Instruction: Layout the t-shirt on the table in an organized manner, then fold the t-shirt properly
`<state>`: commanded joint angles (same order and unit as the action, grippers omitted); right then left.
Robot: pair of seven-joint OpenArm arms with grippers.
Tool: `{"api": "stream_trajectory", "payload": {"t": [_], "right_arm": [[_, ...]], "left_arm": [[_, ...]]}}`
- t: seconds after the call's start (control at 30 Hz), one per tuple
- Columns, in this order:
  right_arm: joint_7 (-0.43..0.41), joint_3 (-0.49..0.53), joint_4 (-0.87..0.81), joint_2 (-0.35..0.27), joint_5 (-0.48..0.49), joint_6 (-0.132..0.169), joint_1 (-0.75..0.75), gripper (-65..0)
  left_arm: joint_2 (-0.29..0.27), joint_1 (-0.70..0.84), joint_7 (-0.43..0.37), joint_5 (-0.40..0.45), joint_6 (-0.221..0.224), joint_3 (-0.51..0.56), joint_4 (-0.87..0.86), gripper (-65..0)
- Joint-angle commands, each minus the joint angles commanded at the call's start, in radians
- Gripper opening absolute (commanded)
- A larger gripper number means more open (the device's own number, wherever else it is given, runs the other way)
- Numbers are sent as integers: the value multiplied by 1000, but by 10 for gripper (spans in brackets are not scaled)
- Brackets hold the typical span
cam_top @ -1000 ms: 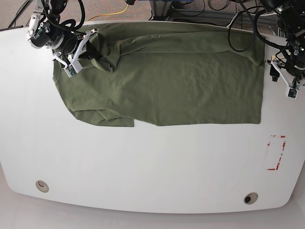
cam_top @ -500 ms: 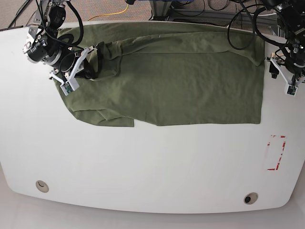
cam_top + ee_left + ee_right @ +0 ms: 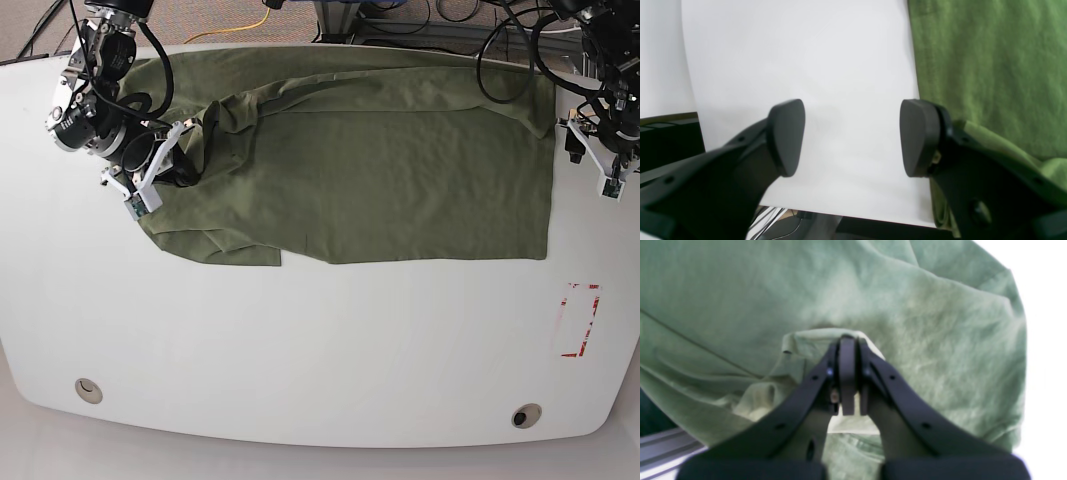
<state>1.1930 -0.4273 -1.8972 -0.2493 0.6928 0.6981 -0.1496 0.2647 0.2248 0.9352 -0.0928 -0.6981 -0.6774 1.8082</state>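
Note:
The olive-green t-shirt (image 3: 380, 170) lies spread along the far part of the white table (image 3: 300, 340), bunched and creased at its left end. My right gripper (image 3: 178, 168) sits at that left end, shut on a raised fold of the cloth. In the right wrist view the right gripper (image 3: 848, 343) is closed, with t-shirt fabric (image 3: 907, 323) pinched at its tips. My left gripper (image 3: 585, 150) hovers just off the shirt's right edge. In the left wrist view the left gripper (image 3: 851, 138) is open over bare table (image 3: 840, 66), and the shirt (image 3: 990, 66) lies to its right.
A red tape rectangle (image 3: 580, 320) marks the table at right. Two round grommets (image 3: 88, 390) (image 3: 525, 415) sit near the front edge. Cables (image 3: 400, 20) hang behind the table's far edge, close to the shirt.
My right gripper has moved toward the front and slightly left, dragging the shirt's bunched left end with it. The left gripper has barely moved and stays open.

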Motion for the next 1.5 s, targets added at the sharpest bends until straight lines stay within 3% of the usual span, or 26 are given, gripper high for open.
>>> {"api": "stream_trajectory", "payload": {"t": [0.13, 0.2, 0.3, 0.37, 0.47, 0.57, 0.63, 0.87, 1.03, 1.27, 1.5], "right_arm": [[0, 0, 21, 2, 0, 0, 18, -631], [0, 0, 26, 2, 0, 0, 29, -587], [0, 0, 31, 2, 2, 0, 38, -458], [0, 0, 31, 2, 5, 0, 43, -287], [0, 0, 28, 2, 8, 0, 43, -113], [0, 0, 28, -3, 8, 0, 43, -10], [0, -2, 25, -9, 5, 0, 38, 0], [0, -8, -3, -94, 6, 0, -34, -81], [0, -3, -15, -120, 3, 0, -106, -111], [0, 0, -57, -107, 8, 0, -192, -125], [0, 5, -61, -55, 8, 0, -224, -120]], "left_arm": [[0, 12, 0, 0, 0, 0, 2, -246], [0, 12, 0, 0, 0, 0, 3, -246], [0, 12, 0, 0, 0, 0, 3, -246], [0, 12, 0, 0, 0, 2, 3, -246], [0, 12, 0, 0, 0, 3, 5, -246], [0, 12, 0, -2, 0, 5, 11, -246], [0, 11, 0, -2, 0, 6, 26, -246], [-5, 9, 0, -6, 0, 9, 107, -247], [-5, 6, 0, -5, 0, 9, 107, -247], [-5, 6, 0, -2, 0, 9, 106, -247], [-6, 8, 0, -2, 0, 8, 106, -247]]}}
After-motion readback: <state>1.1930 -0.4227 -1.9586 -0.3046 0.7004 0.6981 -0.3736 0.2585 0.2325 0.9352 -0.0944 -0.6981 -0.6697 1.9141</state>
